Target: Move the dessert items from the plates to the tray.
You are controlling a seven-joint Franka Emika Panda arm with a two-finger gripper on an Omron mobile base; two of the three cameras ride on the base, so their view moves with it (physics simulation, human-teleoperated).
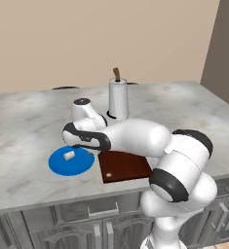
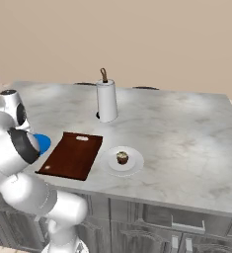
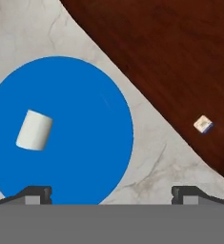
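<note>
Two round plates sit on the grey marbled stone counter (image 2: 186, 128), with a flat dark reddish-brown wooden tray (image 2: 73, 154) between them. In the left base view the bright blue plate (image 1: 62, 165) lies at centre left, and a small white marshmallow-like cylinder (image 1: 68, 155) lies on its side on it, left of the plate's middle. The tray's near end sits just right of that plate, partly hidden under the white arm. In the right base view the smaller pale white plate (image 2: 121, 161) sits just right of the tray at frame centre, holding a dark brown cupcake with a pale top (image 2: 122, 157). A white paper towel roll on an upright holder (image 2: 107, 101) stands further back on the counter, above the tray.

In the hand view the gripper (image 3: 111, 193) hovers over the blue plate's lower right edge, its two dark fingertips (image 3: 35, 193) spread wide apart at the bottom with nothing between them. The cylinder lies at the left of that view, and the tray fills the upper right
</note>
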